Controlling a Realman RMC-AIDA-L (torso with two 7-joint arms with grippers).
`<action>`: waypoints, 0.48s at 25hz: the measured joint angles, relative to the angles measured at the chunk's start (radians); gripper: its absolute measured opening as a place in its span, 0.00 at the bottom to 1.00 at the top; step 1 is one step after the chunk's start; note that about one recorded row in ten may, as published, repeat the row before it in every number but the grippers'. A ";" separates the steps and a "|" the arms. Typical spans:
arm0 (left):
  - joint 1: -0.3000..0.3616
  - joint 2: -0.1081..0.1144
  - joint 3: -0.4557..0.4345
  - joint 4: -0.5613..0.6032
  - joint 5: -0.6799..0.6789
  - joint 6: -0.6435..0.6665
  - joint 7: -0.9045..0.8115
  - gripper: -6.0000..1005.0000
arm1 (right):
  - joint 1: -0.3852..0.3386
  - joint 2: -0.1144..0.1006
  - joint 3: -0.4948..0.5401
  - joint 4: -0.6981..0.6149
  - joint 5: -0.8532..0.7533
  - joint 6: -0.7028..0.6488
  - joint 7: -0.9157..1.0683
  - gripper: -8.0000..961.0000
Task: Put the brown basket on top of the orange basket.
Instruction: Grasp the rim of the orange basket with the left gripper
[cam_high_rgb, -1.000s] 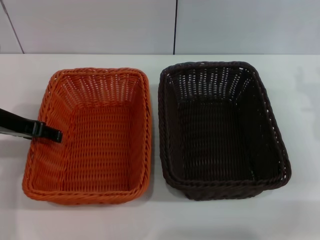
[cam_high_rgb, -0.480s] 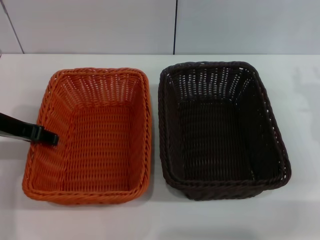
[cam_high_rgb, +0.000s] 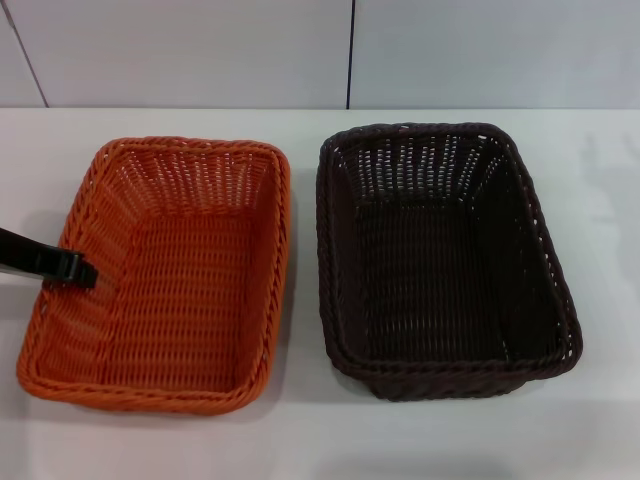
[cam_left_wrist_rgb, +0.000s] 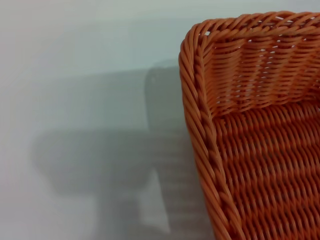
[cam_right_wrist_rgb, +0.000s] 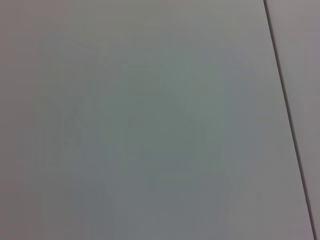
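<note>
Baskets sit side by side on the white worktop (cam_high_rgb: 300, 440): the brown basket (cam_high_rgb: 445, 260) just right of the orange basket (cam_high_rgb: 160, 275), apart from it. Left gripper (cam_high_rgb: 78, 271) reaches in low from that orange basket's left, pinching its left rim. Right gripper is out of sight.

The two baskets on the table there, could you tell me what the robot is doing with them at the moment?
The left gripper is at the left rim of the orange basket, which sits skewed on the white table. The brown basket lies beside it to the right, apart from it and untouched, so the stacking is not yet done. The right arm is out of sight.
</note>
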 joint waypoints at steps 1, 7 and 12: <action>0.000 0.001 -0.001 0.003 -0.001 0.004 0.004 0.46 | 0.000 0.000 -0.001 0.000 0.000 0.000 0.000 0.58; -0.003 0.003 -0.011 0.057 -0.004 0.037 0.024 0.21 | 0.001 0.001 -0.002 0.000 0.000 0.001 0.000 0.58; -0.013 0.004 -0.052 0.118 -0.014 0.079 0.061 0.19 | 0.000 0.001 -0.002 0.001 0.000 0.001 0.000 0.58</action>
